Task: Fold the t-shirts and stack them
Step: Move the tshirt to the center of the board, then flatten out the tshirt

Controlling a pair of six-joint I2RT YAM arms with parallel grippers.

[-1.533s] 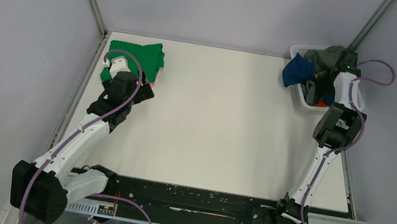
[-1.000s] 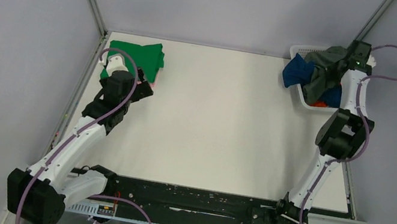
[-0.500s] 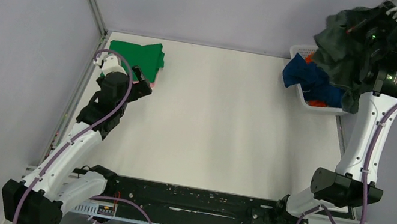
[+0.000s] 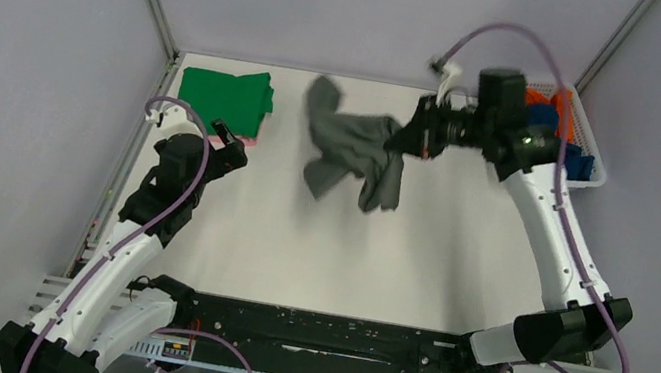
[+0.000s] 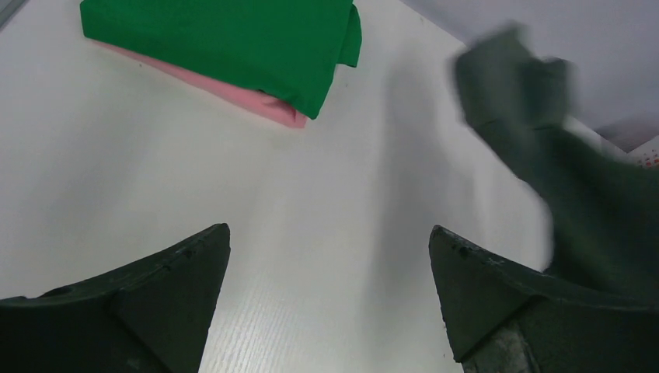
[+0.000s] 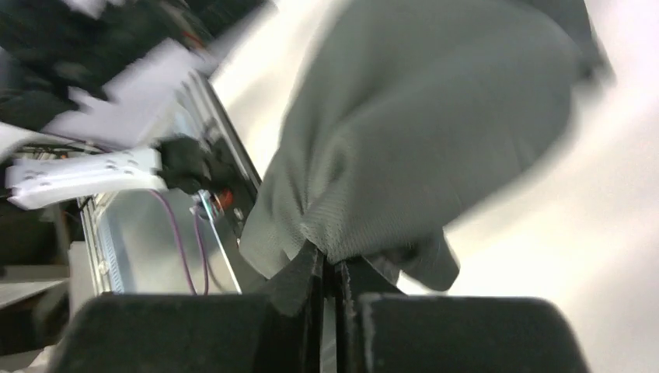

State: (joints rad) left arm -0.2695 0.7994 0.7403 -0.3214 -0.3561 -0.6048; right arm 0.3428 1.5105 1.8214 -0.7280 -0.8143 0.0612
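At the far left of the bench [image 4: 346, 250], a folded green t-shirt [image 4: 225, 93] is laid on a pink t-shirt [image 5: 233, 92], of which only an edge is seen. Near this stack, the left claw [image 5: 326, 311] is held wide and empty above the bench. Over the middle, a dark grey t-shirt [image 4: 353, 150] is hung crumpled from the right claw [image 4: 412, 139], whose fingers are pinched tight on the cloth. At the far right, a blue t-shirt [image 4: 581, 168] and an orange t-shirt [image 4: 567, 113] are seen in a white basket [image 4: 590, 184].

White table [image 4: 348, 240]: 1 pink t-shirt [image 5: 233, 92] flat at far-left corner w/ green t-shirt [image 4: 225, 93] folded on top; white basket [image 4: 591, 141] at far-right corner.
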